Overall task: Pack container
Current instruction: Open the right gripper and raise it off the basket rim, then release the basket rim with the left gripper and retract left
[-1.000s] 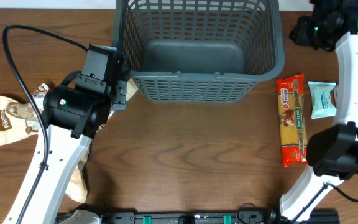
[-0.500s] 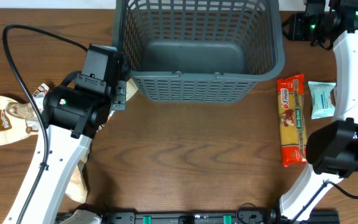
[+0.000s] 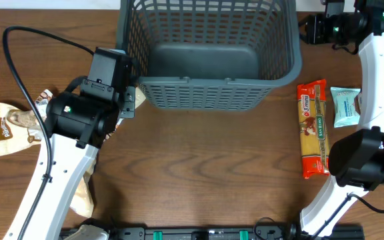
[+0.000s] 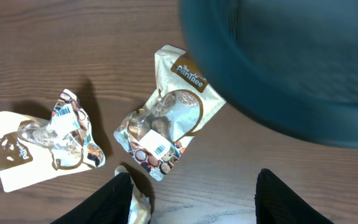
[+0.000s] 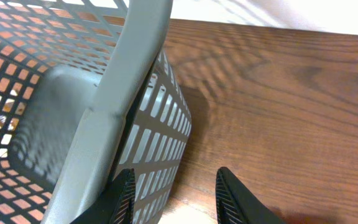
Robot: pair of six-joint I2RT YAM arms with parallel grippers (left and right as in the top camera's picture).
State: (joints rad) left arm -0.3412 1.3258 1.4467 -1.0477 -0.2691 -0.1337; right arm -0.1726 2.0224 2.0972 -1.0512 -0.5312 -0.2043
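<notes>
The container [image 3: 209, 93], a big dark grey slotted basket, stands at the table's far middle with its floor bare. My right gripper [image 3: 307, 30] is at its right wall. In the right wrist view that gripper [image 5: 179, 202] is open, its left finger [image 5: 120, 198] against the outside of the basket's lattice wall [image 5: 160, 140] below the rim. My left gripper [image 3: 131, 100] hovers off the basket's front left corner. It [image 4: 191, 202] is open and empty above the wood, with a cream and brown snack packet [image 4: 166, 121] lying ahead of it.
Another snack packet [image 4: 42, 134] lies to the left, and a third [image 4: 138, 202] pokes out by my left finger. An orange pasta packet [image 3: 313, 130] and a pale teal packet [image 3: 345, 107] lie right of the basket. A black cable [image 3: 19, 67] loops over the left side.
My right gripper has moved left against the basket's right wall, its jaws spreading, and the basket has slid a little to the left. The left arm has stayed put.
</notes>
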